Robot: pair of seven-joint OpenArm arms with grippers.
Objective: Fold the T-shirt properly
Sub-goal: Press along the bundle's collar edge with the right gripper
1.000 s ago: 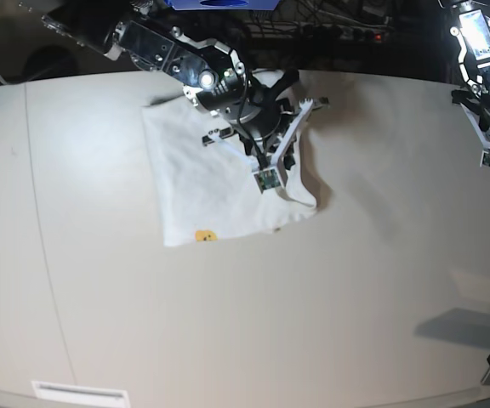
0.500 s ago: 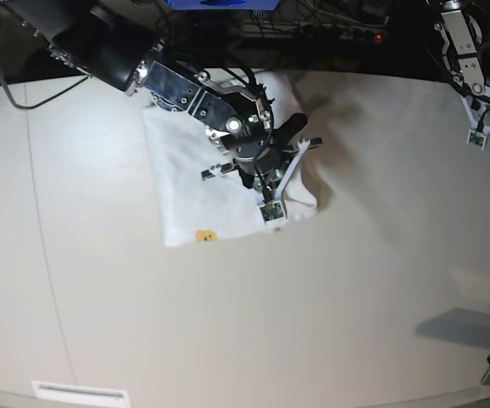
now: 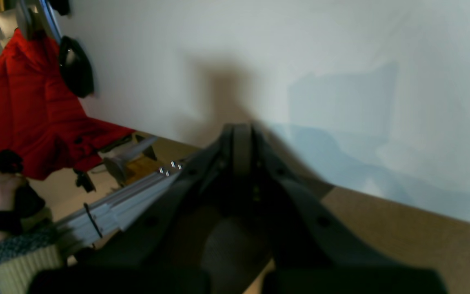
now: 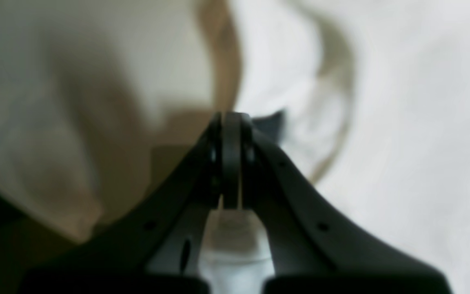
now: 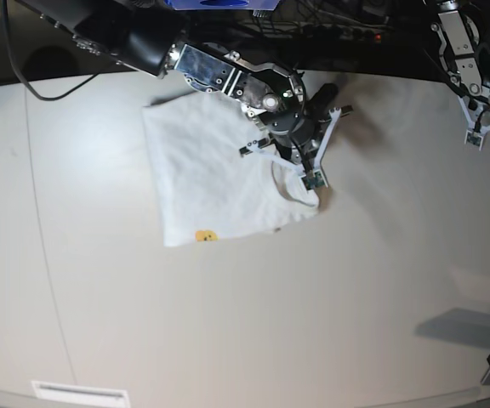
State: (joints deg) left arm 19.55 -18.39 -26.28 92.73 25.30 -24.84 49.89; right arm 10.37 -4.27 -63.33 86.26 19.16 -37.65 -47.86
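table [image 5: 228, 314] bears folded t-shirt [image 5: 202, 178]

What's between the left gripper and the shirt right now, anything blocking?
Nothing visible. The left gripper hangs shut at the table's far edge, with only bare table between it and the T-shirt. The right gripper, also shut, sits at the shirt's near corner, on that side.

White T-shirt [image 5: 211, 183] folded on table [image 5: 245, 323], yellow print at lower edge. Right gripper [image 5: 315, 180] over shirt's right edge. Left gripper [image 5: 475, 136] raised, well apart.
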